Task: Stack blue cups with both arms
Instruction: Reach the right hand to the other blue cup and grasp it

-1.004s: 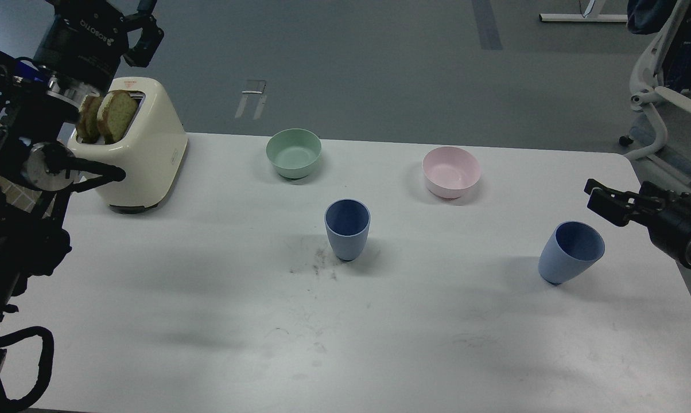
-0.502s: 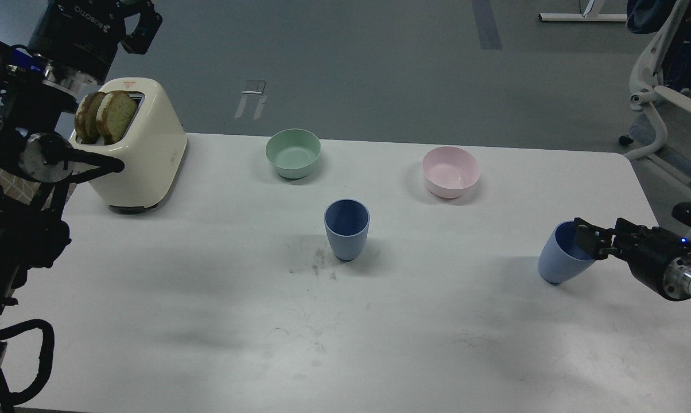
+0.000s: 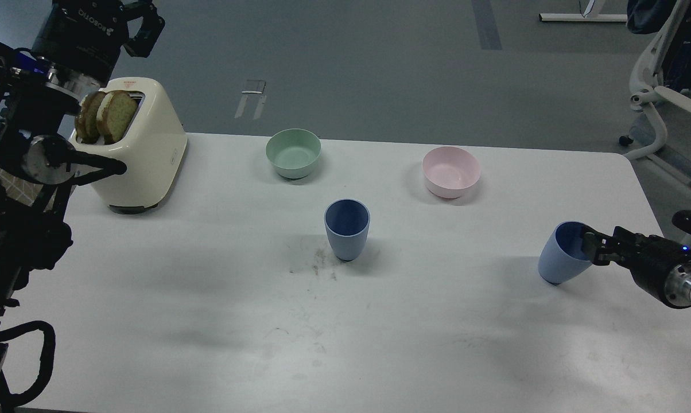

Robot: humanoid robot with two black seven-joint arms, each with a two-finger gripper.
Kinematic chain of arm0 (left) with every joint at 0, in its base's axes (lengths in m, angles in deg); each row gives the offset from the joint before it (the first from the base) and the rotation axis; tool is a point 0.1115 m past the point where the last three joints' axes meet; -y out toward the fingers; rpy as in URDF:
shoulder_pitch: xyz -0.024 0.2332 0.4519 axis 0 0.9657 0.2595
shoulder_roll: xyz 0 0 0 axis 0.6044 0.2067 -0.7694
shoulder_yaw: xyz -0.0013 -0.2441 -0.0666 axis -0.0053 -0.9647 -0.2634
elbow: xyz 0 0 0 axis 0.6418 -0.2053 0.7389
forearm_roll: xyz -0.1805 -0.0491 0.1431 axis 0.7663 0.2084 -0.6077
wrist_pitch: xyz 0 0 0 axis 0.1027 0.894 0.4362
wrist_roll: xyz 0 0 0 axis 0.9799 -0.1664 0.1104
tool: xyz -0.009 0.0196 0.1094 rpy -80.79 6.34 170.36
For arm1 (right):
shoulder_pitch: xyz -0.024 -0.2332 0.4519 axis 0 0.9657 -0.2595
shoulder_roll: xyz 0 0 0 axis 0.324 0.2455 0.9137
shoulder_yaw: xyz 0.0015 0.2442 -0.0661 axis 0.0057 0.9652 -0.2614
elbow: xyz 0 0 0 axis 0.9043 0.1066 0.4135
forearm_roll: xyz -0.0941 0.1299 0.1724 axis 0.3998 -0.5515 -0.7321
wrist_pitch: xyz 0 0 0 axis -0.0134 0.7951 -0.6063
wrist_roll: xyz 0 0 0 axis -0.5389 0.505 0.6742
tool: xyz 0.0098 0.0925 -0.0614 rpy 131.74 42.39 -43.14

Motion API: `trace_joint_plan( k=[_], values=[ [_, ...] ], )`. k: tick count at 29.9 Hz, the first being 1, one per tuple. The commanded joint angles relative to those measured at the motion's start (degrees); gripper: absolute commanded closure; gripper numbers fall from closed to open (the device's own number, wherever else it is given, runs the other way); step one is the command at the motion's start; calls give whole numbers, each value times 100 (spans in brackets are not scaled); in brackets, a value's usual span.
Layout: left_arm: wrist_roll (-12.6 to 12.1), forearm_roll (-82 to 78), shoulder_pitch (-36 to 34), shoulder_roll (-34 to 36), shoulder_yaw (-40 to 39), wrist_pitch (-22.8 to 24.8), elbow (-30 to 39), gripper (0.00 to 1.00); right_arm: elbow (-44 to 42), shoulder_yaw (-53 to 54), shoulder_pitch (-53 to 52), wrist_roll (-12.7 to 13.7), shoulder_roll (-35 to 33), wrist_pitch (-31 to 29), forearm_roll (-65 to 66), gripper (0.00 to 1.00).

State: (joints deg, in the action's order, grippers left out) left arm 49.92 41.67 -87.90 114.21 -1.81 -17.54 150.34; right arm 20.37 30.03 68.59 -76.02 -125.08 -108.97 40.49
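Two blue cups stand upright on the white table (image 3: 208, 298). One cup (image 3: 346, 228) is at the middle; the other cup (image 3: 566, 255) is at the right. My right gripper (image 3: 593, 249) comes in from the right edge and sits at the right cup's near rim, with dark fingers overlapping the rim. I cannot tell whether they clamp it. My left gripper (image 3: 142, 26) is raised at the top left above the toaster, far from both cups, its fingertips cut off by the frame's top edge.
A cream toaster (image 3: 144, 155) with two bread slices stands at the back left, under my left arm. A mint-green bowl (image 3: 293, 152) and a pink bowl (image 3: 450, 171) sit behind the cups. An office chair (image 3: 667, 97) stands off the table's right corner.
My right gripper dropped from above the table's right edge and moved left to the right cup's rim, then settled slightly. The cups have not moved. The left arm only shifted slightly.
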Motion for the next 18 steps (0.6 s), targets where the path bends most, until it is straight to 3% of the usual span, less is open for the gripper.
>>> trace_joint_plan(
  k=[1, 18],
  values=[
    [8, 4, -86, 2, -9, -52, 0, 2, -4, -17, 5, 137, 0, 1, 0, 57],
    [8, 4, -104, 28, -26, -43, 0, 2, -13, -202, -22, 173, 9, 1, 0, 65]
  ],
)
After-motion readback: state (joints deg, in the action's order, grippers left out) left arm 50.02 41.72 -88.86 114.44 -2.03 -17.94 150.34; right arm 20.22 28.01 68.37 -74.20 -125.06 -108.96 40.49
